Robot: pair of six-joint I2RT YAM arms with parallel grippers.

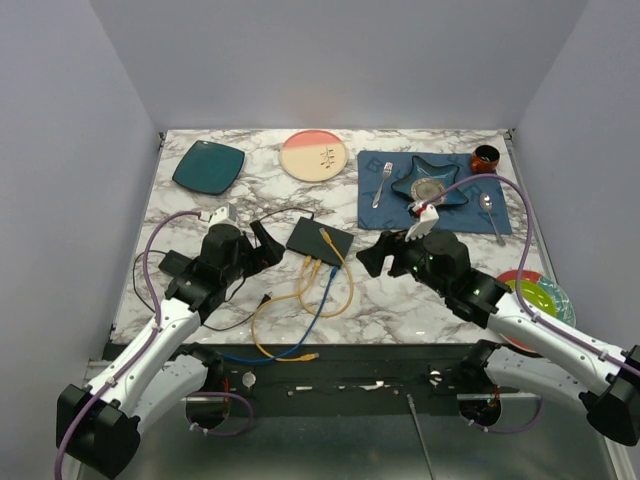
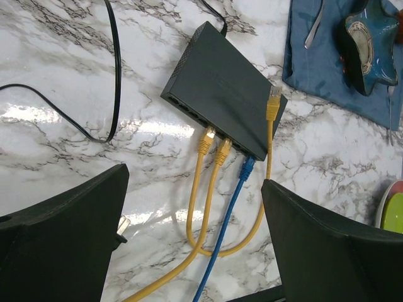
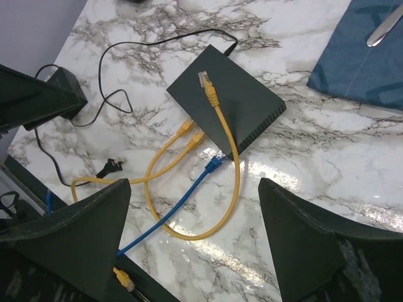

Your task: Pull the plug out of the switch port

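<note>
The flat black switch (image 1: pixel 320 238) lies mid-table; it also shows in the left wrist view (image 2: pixel 220 85) and the right wrist view (image 3: pixel 242 100). In its front sockets sit two yellow plugs (image 2: pixel 206 139) (image 2: pixel 223 151) and a blue plug (image 2: pixel 247 167). A loose yellow plug (image 2: pixel 273 104) lies on top of the switch. My left gripper (image 1: pixel 268 248) (image 2: pixel 195 179) is open and empty, just left of the switch. My right gripper (image 1: pixel 375 255) (image 3: pixel 195 182) is open and empty, just right of it. Neither touches a cable.
The yellow and blue cables loop toward the table's front edge (image 1: pixel 300 340). A black power brick (image 1: pixel 175 263) with a thin cord lies at left. A teal plate (image 1: pixel 208 166), a pink plate (image 1: pixel 313 155), a blue placemat (image 1: pixel 375 205) with a star dish, and a colourful plate (image 1: pixel 545 295) stand around.
</note>
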